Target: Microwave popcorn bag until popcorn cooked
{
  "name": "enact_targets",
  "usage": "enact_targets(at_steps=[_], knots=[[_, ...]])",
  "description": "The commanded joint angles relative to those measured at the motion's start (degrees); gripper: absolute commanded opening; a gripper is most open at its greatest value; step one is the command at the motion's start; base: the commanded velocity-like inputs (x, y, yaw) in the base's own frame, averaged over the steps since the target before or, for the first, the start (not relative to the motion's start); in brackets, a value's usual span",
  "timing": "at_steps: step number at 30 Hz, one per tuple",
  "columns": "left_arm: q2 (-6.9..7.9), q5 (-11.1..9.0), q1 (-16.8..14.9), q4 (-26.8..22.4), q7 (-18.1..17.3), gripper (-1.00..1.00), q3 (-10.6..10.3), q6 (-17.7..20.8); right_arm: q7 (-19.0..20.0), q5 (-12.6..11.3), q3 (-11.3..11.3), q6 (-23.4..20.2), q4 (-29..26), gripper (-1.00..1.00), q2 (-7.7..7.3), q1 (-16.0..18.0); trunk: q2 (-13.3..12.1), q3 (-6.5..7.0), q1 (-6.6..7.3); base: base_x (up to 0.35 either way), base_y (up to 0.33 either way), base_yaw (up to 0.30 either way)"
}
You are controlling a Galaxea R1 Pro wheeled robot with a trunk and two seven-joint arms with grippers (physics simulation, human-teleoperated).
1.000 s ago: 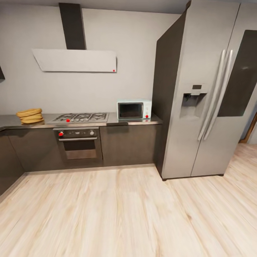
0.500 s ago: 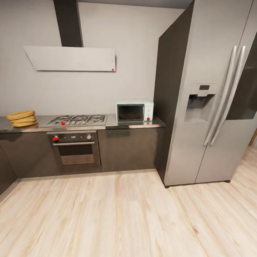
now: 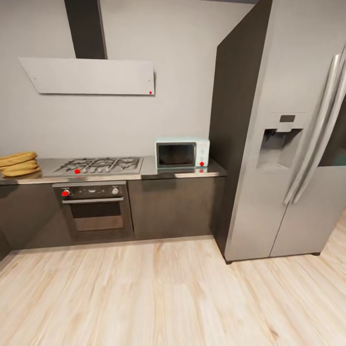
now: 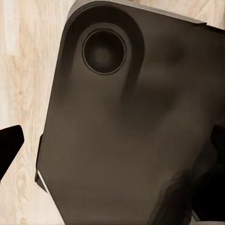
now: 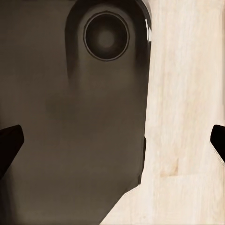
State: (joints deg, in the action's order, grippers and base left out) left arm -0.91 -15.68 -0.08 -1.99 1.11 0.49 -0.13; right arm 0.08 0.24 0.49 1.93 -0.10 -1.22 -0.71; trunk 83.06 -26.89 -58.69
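Popcorn bag sits at the countertop's far left end, microwave at its right end; both grippers, left and right, hang spread wide, holding nothing.

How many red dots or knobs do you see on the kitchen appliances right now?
4. One on the range hood's lower right corner, one on the gas hob's front edge, one oven knob at left, one on the microwave's side panel. More may be too small to tell.

Popcorn bag (left edge) and fridge are cropped.
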Motion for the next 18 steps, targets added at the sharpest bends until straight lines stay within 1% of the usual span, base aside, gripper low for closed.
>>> enact_targets(at_steps=[1,18], knots=[[0.0,-0.2,0.0,0.0,0.1,1.0,0.0,0.0,0.0,0.0,0.0,0.2,0.0,1.0,-0.01,0.0,0.0,-0.04,-0.03,0.336,0.0,0.0],[0.02,-0.2,0.0,0.0,0.1,1.0,0.0,0.0,0.0,0.0,0.0,0.2,0.0,1.0,-0.02,0.0,0.0,-0.04,-0.03,0.336,0.0,0.0]])
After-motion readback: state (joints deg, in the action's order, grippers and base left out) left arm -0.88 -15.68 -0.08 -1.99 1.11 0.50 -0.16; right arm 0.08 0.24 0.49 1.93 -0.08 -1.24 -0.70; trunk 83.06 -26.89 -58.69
